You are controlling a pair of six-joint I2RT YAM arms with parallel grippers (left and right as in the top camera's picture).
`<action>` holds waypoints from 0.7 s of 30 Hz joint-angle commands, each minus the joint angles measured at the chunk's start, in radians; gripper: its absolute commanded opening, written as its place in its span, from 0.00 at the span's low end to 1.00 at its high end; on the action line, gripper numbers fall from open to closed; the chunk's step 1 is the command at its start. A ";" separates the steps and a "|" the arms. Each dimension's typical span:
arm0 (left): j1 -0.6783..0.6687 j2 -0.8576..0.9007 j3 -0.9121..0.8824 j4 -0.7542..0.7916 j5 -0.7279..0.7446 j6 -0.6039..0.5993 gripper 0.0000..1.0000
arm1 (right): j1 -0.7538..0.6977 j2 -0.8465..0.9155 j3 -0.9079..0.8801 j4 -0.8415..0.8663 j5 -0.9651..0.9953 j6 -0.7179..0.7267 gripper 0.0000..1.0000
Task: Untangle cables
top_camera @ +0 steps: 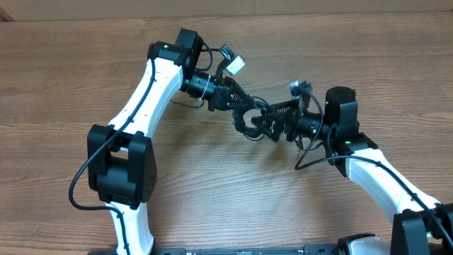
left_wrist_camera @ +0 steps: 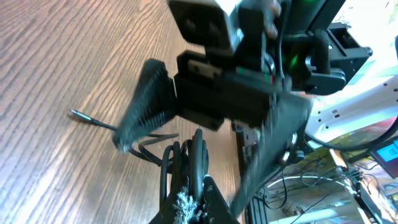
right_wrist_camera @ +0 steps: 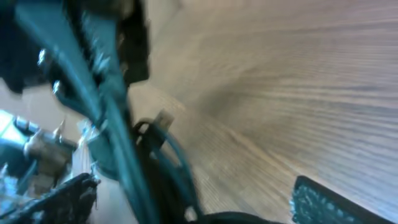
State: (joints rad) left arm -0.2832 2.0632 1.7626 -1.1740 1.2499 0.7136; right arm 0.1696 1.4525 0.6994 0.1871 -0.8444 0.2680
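The tangle of thin black cables point(top_camera: 247, 122) hung above the brown wooden table point(top_camera: 212, 191) near its middle, right between the two-finger black left gripper point(top_camera: 249, 108) reaching in from the far left side and the two-finger black right gripper point(top_camera: 274, 120) just to its right.

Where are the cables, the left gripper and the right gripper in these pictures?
cables point(left_wrist_camera: 199, 155), left wrist view, on a black loop just above the closed fingers.
left gripper point(top_camera: 256, 108), overhead view, at its closed tips.
right gripper point(top_camera: 269, 122), overhead view, midway between its open tips.
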 commanded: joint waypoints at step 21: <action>0.017 -0.001 0.028 0.496 -0.357 -1.396 0.04 | 0.118 0.013 0.008 -0.125 0.544 1.178 0.99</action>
State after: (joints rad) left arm -0.2466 2.0632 1.7695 -0.6804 0.9382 -0.5076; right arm 0.2466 1.4582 0.6994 0.0532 -0.5003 1.2671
